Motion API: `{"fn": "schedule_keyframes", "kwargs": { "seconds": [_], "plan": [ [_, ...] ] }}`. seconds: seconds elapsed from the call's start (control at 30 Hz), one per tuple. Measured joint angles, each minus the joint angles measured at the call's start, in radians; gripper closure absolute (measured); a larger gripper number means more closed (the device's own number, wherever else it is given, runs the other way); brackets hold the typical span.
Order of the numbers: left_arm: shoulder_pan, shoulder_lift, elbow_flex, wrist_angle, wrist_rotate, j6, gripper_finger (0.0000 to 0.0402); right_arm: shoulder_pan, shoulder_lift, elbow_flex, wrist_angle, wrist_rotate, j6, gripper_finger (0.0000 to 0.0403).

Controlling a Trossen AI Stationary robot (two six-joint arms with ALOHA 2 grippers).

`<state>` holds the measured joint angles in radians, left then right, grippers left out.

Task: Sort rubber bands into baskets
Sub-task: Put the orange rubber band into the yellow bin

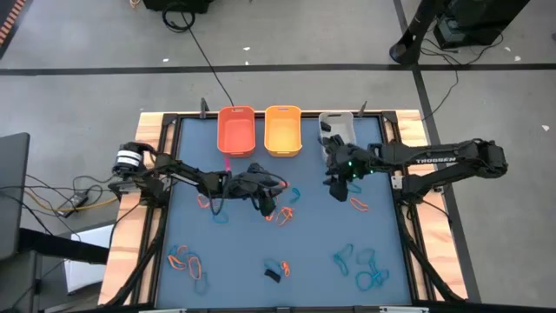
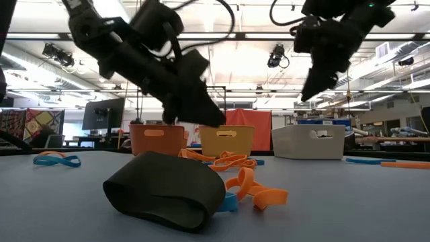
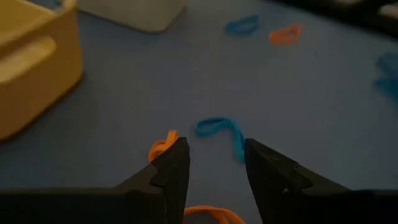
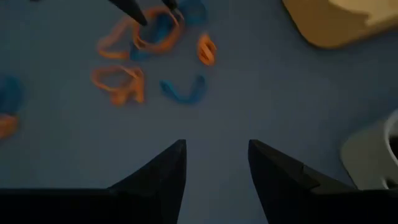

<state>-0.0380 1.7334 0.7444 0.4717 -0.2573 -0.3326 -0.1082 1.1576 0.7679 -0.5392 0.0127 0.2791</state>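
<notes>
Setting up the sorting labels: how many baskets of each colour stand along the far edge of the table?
Orange basket: 1
Yellow-orange basket: 1
Light grey-white basket: 1
Total: 3 baskets

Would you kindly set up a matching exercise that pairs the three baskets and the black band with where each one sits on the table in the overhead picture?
Things:
1. orange basket
2. yellow-orange basket
3. grey-white basket
4. black band

Places:
A. middle of the basket row
B. near edge of the table, apart from the baskets
C. left end of the row
D. right end of the row, by the right arm

Pairs: 1-C, 2-A, 3-D, 4-B
</notes>
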Motion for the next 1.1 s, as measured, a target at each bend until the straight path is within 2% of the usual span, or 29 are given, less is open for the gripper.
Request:
{"fn": "schedule_keyframes", "kwargs": {
  "seconds": [0.1,0.27,0.5,0.6,0.83,1.1],
  "plan": [
    [0.001,0.062,0.032,-0.002,0.001,0.046,0.0243,0.057,0.001,-0.018,-0.018,0.085,0.03,0.0225],
    [0.016,0.129,0.083,0.0,-0.005,0.099,0.0243,0.128,0.001,-0.024,-0.04,0.157,0.074,0.0229],
    [0.066,0.136,0.093,-0.013,-0.048,0.185,0.0243,0.198,0.002,-0.024,-0.032,0.235,0.123,0.0231],
    [0.095,0.138,0.093,-0.044,-0.002,0.202,0.0243,0.227,0.002,-0.024,-0.032,0.262,0.149,0.0232],
    [0.117,0.139,0.088,-0.048,0.027,0.23,0.0243,0.329,0.002,-0.024,-0.031,0.455,0.193,0.0232],
    [0.117,0.139,0.088,-0.05,0.093,0.254,0.0243,0.356,0.002,-0.024,-0.031,0.473,0.192,0.0234]
  ]
}}
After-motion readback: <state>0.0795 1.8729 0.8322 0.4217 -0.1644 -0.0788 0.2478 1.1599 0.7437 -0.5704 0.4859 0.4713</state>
